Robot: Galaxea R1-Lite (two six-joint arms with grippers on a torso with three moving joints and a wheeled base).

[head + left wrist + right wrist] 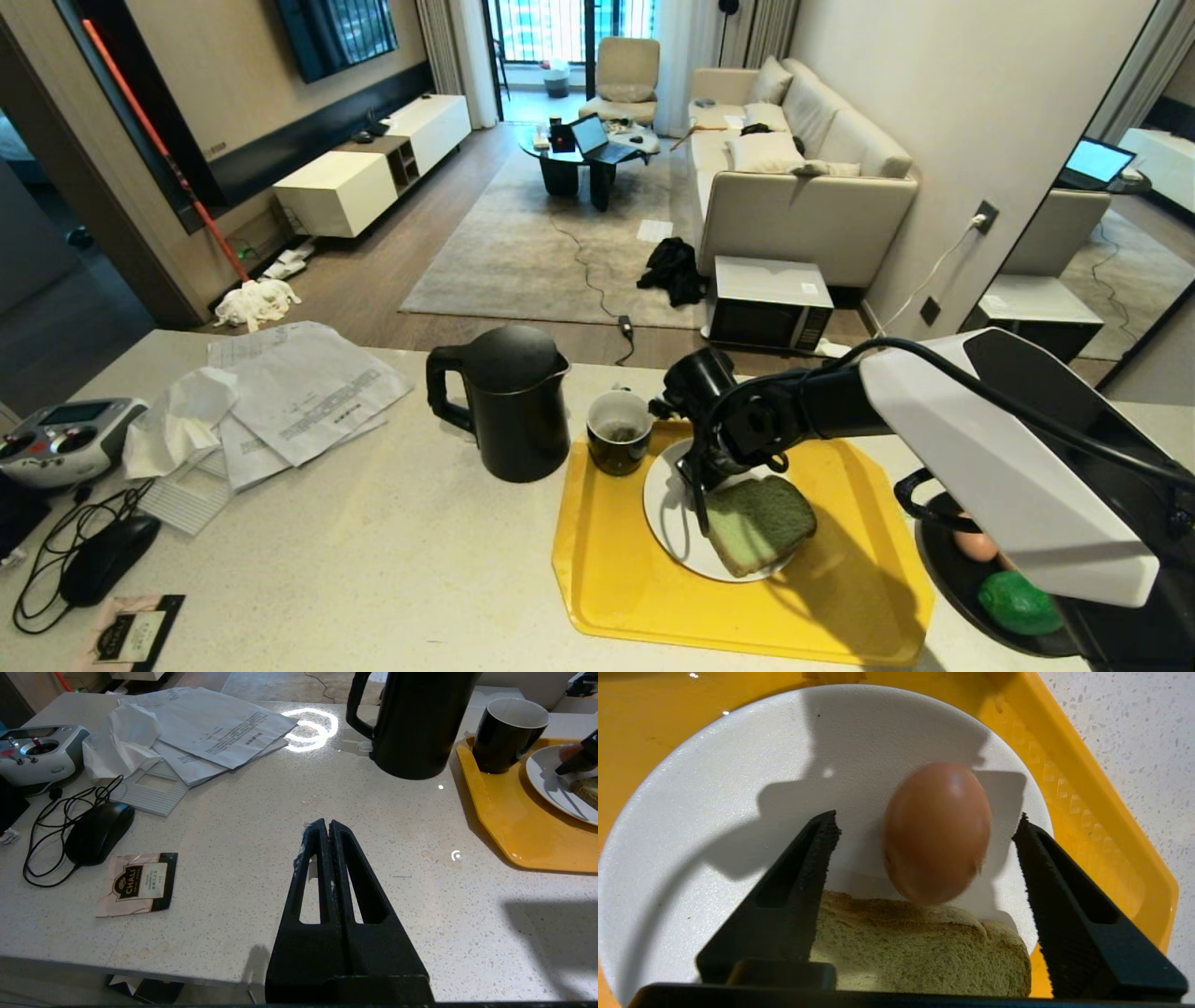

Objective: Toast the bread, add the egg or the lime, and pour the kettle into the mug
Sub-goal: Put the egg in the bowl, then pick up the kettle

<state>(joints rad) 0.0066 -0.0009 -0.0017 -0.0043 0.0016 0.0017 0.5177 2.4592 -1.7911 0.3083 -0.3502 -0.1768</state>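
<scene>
My right gripper [925,819] hangs open over the white plate [714,812] on the yellow tray [840,597]. A pinkish-brown egg [937,830] sits between its spread fingers, touching neither, against the crust of the bread [920,956]. The green-crumbed bread [758,523] lies on the plate's near side. The black kettle [509,401] stands left of the tray, and the black mug [618,431] stands on the tray's far left corner. Two more eggs and the lime [1018,602] lie in a black bowl [943,569] at right. My left gripper [327,823] is shut and empty, parked over the counter.
Papers [299,392] and a crumpled tissue [177,420] lie on the counter's far left, by a grey controller [61,439]. A wired mouse [107,555] and a tea packet [138,884] lie near the front left edge.
</scene>
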